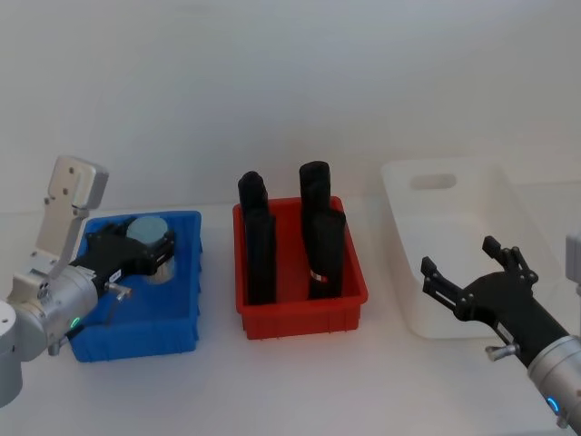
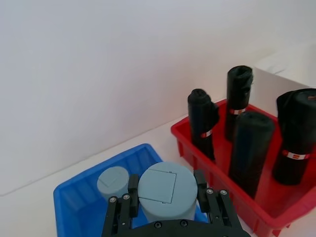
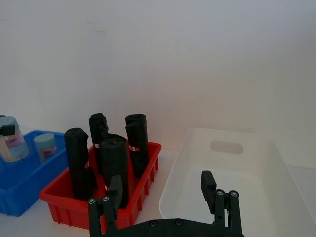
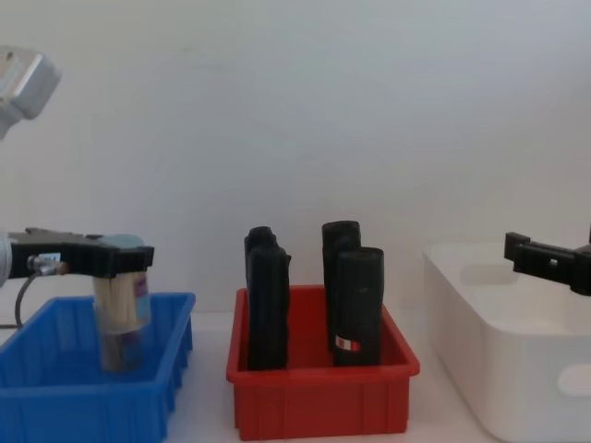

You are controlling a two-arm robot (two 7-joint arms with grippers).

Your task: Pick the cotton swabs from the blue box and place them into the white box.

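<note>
Cotton swabs jar (image 2: 168, 190) is being clamped between the jaws of the left gripper (image 2: 166, 183), its lid raised above the blue box's rim. A second jar (image 2: 112, 181) is being left standing beside it there. No jar is being shown in the white box (image 3: 276, 163), so the transfer is being judged barely begun. The right gripper (image 1: 458, 256) is being held with jaws apart, well apart from the blue box.

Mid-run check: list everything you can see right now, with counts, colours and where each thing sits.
cotton swabs: two jars, clear with blue-grey lids, both in the blue box; one gripped, the other beside it
blue box: one, blue, table's left
red bin: one, red, middle
black rolls: four, black, upright in the red bin
white box: one, white, right
table: one, white
left gripper: black, over the blue box, fingers shut on one jar
right gripper: black, fingers open, at the white box's near end
</note>
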